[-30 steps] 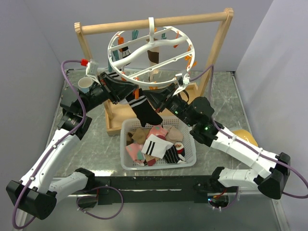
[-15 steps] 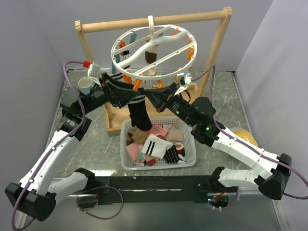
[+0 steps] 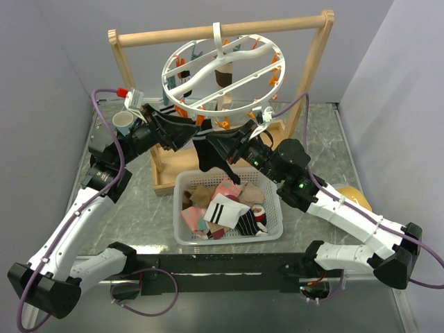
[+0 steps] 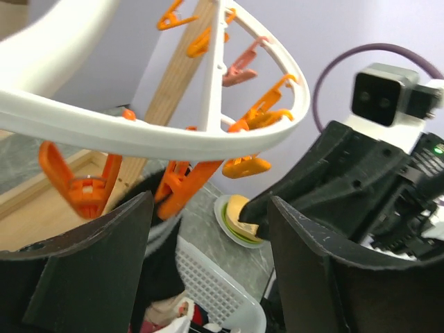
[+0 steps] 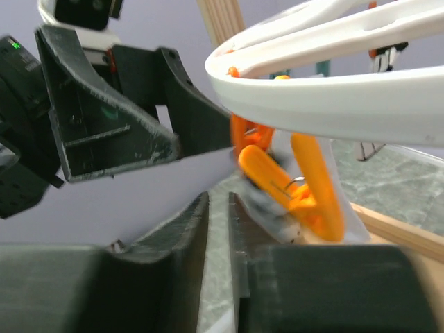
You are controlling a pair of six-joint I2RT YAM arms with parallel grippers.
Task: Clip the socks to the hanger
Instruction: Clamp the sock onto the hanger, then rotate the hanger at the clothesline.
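The task looks to be at an early stage. The left gripper point(image 4: 208, 222) stands wide open and empty under the hanger point(image 4: 139, 132). A black striped sock point(image 3: 211, 156) dangles by the front orange pegs point(image 4: 184, 191) (clipped or loose, I cannot tell). The right gripper point(image 5: 217, 201) has its fingers barely parted, with nothing between them. One brown-topped sock point(image 3: 222, 78) hangs further back, and a heap of socks point(image 3: 223, 208) is left in the basket point(image 3: 229, 237). No writing is legible.

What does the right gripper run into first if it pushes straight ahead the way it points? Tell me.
Most likely the orange peg hanging from the hanger, just ahead of the right gripper and slightly right of its line. Depth is unclear in the blurred wrist view.
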